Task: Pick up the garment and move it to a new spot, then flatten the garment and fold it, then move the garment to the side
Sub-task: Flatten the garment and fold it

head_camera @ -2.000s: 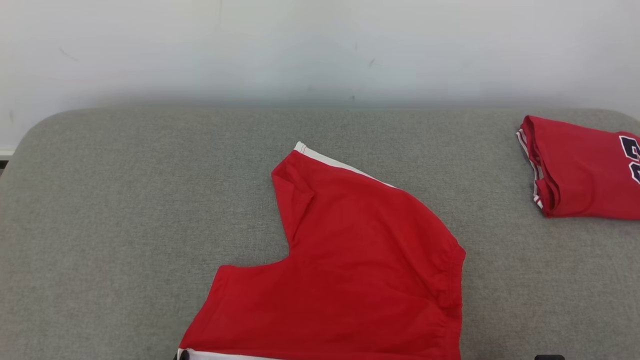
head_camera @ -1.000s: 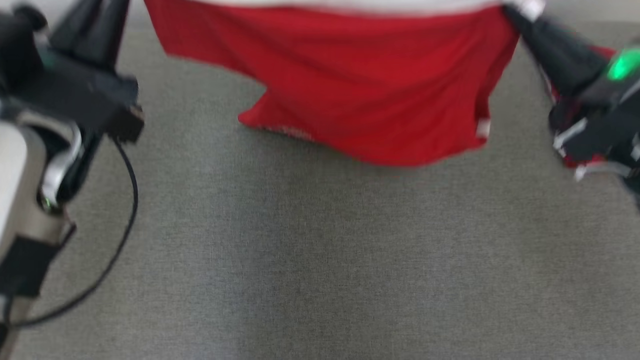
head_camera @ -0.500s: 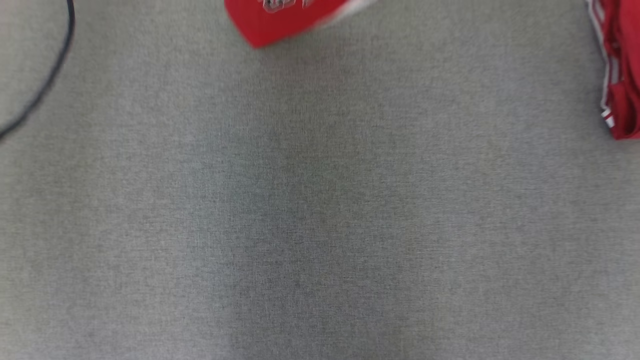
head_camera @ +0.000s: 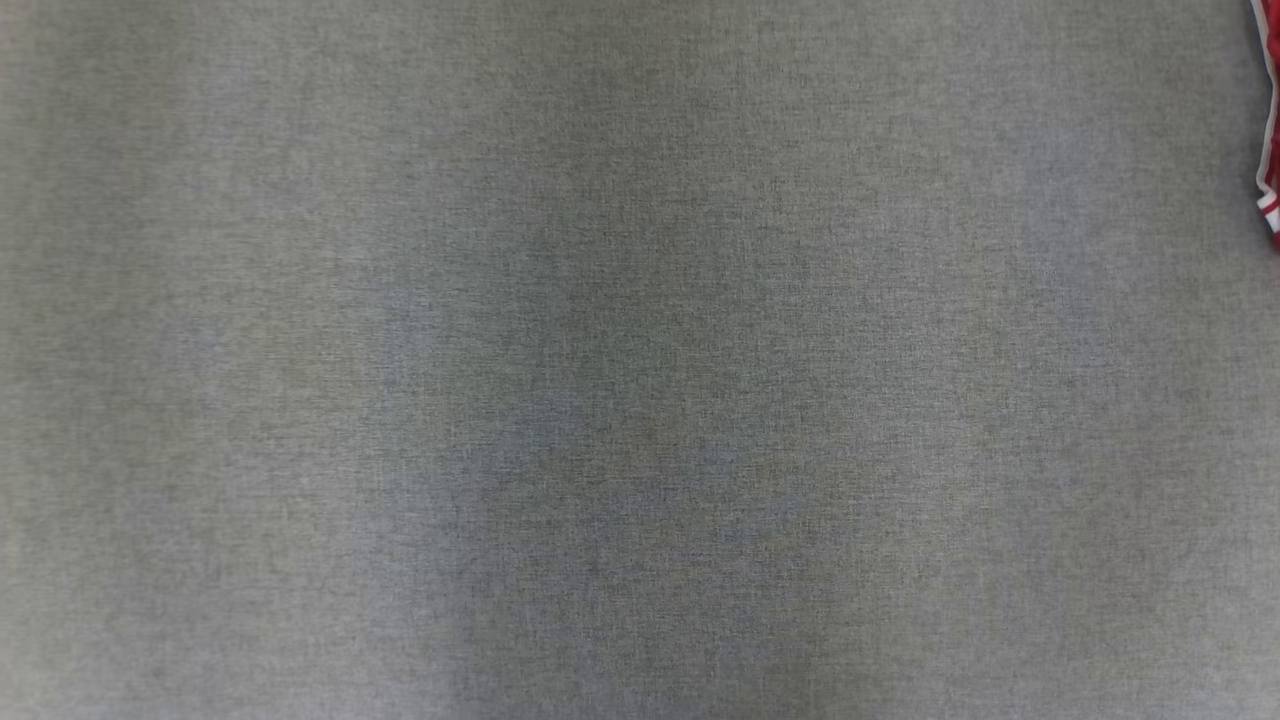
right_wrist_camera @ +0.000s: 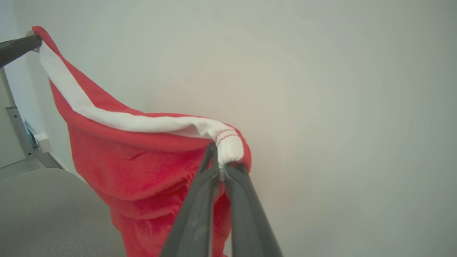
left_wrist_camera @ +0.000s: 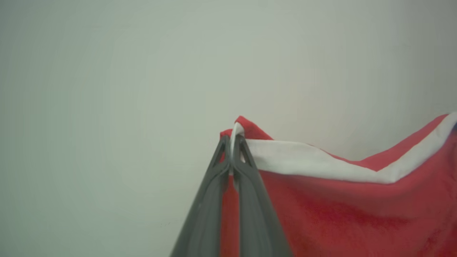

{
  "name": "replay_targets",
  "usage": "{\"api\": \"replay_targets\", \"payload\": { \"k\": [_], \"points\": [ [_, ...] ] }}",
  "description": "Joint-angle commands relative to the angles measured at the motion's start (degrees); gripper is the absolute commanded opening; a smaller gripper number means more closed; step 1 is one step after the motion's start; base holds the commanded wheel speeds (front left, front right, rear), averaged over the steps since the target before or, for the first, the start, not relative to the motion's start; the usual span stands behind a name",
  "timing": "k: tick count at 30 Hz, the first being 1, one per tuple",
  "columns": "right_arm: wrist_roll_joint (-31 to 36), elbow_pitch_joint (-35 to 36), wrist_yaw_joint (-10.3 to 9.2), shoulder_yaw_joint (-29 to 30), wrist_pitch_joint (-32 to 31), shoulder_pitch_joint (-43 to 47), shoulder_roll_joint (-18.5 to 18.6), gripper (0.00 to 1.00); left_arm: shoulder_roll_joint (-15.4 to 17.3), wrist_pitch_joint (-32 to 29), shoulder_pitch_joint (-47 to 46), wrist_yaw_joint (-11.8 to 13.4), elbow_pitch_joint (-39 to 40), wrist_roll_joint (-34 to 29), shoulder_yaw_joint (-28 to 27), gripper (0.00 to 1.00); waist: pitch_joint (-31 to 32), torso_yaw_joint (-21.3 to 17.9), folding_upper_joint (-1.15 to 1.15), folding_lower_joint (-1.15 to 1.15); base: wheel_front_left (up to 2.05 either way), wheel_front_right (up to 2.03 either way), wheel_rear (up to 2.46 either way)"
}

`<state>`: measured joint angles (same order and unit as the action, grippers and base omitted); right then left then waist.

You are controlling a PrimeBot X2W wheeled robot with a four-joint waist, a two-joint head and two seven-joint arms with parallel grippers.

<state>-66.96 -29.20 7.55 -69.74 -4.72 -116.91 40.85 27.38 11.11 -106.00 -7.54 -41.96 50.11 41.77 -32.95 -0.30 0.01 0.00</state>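
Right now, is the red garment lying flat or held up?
Held up: the garment sags between left gripper and right gripper, each pinching its white band.

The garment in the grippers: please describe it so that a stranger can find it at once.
Look before the pale wall, over the grey table. A red garment with a white band hangs between the left gripper and the right gripper. The other red garment lies on the table.

The garment [left_wrist_camera: 339, 207] hangs between the left gripper [left_wrist_camera: 234, 142] and the right gripper [right_wrist_camera: 218, 159], and another garment [head_camera: 1275, 100] lies at two o'clock on the padded surface [head_camera: 640, 400].
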Motion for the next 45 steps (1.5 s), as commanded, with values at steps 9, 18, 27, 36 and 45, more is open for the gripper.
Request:
{"api": "replay_targets", "payload": {
  "k": [9,18,27,36,45],
  "points": [
    [-1.98,-4.36,-0.16,-3.07,1.43,-4.14,-0.58,0.0,-0.24,2.08,-5.02,0.16,-4.92,3.58,5.58,0.0,-3.46,-1.0,-0.01,0.0,0.0,0.0,0.0],
    [-2.28,-6.31,-0.16,-3.63,2.76,-4.82,-0.65,0.0,-0.87,3.4,-8.85,0.17,-7.95,6.22,9.03,0.0,-5.95,-0.83,-0.01,0.0,0.0,0.0,0.0],
    [-1.85,-6.9,-0.16,-3.73,3.75,-4.34,-1.46,0.0,-1.37,4.01,-11.7,0.16,-9.31,7.38,10.92,0.0,-6.38,-0.91,-0.01,0.0,0.0,0.0,0.0],
    [-2.13,-6.75,-0.16,-3.77,4.49,-3.9,-1.21,0.0,-1.28,4.11,-12.22,0.16,-8.71,7.21,10.61,0.0,-6.75,-1.35,-0.01,0.0,0.0,0.0,0.0],
    [-2.3,0.48,-0.16,-3.72,7.74,3.58,1.49,0.0,0.59,4.11,-3.78,0.16,0.02,3.25,6.48,0.0,-4.75,-1.25,-0.01,0.0,0.0,0.0,0.0]
  ]
}}
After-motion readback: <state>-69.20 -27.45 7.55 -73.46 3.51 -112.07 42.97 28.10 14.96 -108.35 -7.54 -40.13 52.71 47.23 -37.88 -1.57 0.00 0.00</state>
